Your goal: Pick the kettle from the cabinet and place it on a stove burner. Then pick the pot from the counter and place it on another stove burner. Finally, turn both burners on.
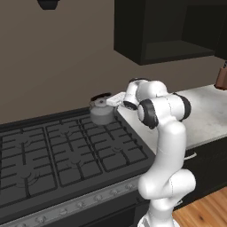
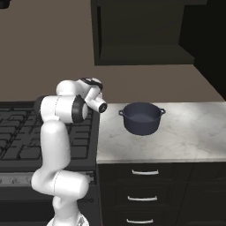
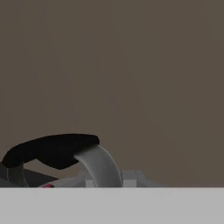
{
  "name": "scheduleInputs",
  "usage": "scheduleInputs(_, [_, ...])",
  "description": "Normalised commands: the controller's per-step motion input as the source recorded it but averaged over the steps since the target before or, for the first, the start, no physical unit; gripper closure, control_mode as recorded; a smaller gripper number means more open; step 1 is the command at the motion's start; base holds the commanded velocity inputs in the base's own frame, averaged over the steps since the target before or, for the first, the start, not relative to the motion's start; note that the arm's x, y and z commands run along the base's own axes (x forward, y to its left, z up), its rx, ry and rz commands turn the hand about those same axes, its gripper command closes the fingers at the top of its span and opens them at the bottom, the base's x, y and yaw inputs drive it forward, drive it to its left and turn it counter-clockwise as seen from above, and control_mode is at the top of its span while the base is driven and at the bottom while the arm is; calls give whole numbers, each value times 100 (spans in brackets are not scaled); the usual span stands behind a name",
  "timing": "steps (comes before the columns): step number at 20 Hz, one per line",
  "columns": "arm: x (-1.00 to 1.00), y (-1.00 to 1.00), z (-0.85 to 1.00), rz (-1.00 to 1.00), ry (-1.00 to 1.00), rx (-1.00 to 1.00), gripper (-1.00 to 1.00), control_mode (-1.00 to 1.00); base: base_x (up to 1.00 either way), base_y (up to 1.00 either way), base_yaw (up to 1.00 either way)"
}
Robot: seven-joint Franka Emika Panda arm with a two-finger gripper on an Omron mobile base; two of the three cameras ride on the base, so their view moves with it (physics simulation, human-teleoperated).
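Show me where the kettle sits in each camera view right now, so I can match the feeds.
Left base view: the kettle stands on the stove's back right grate, beside the counter edge, just left of the arm's hand.
Right base view: the kettle cannot be made out; the arm's upper links stand over that corner of the stove.
Hand view: its black arched handle and grey body lie low left.
Shared landmark: the brown back wall.

Arm (image 1: 166,146) folded at elbow, forearm reaching leftward, wrist level; gripper hidden, finger state unclear

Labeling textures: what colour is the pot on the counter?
Dark blue-grey, the pot; clearest in the right base view.
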Motion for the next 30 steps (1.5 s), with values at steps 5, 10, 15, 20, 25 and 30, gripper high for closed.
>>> scheduleInputs(5, [20, 12, -18, 0, 3, 3, 100, -100, 0, 0, 0])
scheduleInputs(10, [8, 18, -20, 0, 1, 1, -100, -100, 0, 0, 0])
scheduleInputs(15, [7, 7, -9, 0, 0, 3, -100, -100, 0, 0, 0])
scheduleInputs(20, [0, 0, -1, 0, 0, 4, -100, -100, 0, 0, 0])
scheduleInputs(25, [-1, 0, 0, 0, -2, 4, -100, -100, 0, 0, 0])
scheduleInputs(30, [-7, 0, 0, 0, -1, 5, -100, -100, 0, 0, 0])
